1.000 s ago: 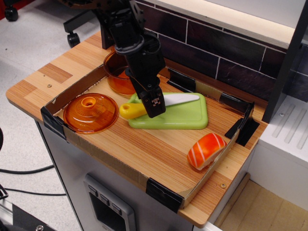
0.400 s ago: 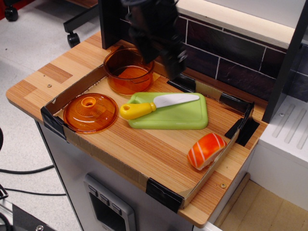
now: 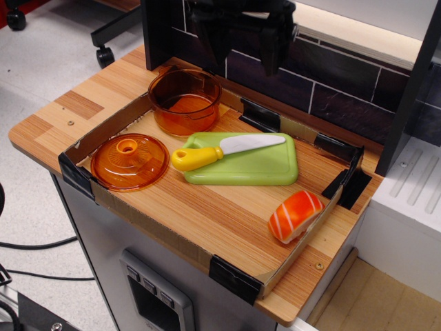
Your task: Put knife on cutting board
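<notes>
The knife (image 3: pixel 225 151), with a white blade and a yellow handle, lies across the light green cutting board (image 3: pixel 265 167). Its blade rests on the board and the end of its handle sticks out past the board's left edge. My gripper (image 3: pixel 246 55) hangs high at the top of the view, above and behind the board, in front of the dark tiled wall. Its two black fingers (image 3: pixel 271 52) stand wide apart with nothing between them. It touches neither the knife nor the board.
An orange pot (image 3: pixel 184 103) stands behind the board at the left. Its round orange lid (image 3: pixel 129 161) lies at the front left. A salmon sushi toy (image 3: pixel 295 214) sits at the front right. A low cardboard rim (image 3: pixel 103 128) with black corner clips surrounds the wooden work area.
The gripper was down at the knife's handle on the board; it has let go, risen and pulled back towards the wall. The knife stays on the board.
</notes>
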`<state>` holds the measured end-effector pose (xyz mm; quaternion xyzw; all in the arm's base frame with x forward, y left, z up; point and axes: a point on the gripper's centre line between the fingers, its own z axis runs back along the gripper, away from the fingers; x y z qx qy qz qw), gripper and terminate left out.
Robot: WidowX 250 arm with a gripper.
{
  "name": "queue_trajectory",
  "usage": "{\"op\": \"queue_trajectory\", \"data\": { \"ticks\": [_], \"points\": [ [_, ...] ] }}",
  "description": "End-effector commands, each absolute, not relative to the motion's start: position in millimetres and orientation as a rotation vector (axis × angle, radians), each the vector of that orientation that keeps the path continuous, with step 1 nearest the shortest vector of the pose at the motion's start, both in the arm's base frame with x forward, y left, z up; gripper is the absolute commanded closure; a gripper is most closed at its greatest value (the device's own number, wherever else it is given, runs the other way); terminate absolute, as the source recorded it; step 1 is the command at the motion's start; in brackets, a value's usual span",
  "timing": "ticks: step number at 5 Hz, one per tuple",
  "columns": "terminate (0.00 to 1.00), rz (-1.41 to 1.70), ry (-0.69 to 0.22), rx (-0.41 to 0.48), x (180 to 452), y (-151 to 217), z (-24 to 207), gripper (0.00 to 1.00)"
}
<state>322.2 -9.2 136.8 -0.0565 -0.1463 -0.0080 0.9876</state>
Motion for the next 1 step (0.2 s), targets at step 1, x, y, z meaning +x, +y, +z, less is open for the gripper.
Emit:
{"op": "queue_trajectory", "data": {
  "ticks": [1],
  "points": [
    [1.00, -0.021, -0.368, -0.112, 326.7, -2.4, 163.2, 0.00]
  ]
}}
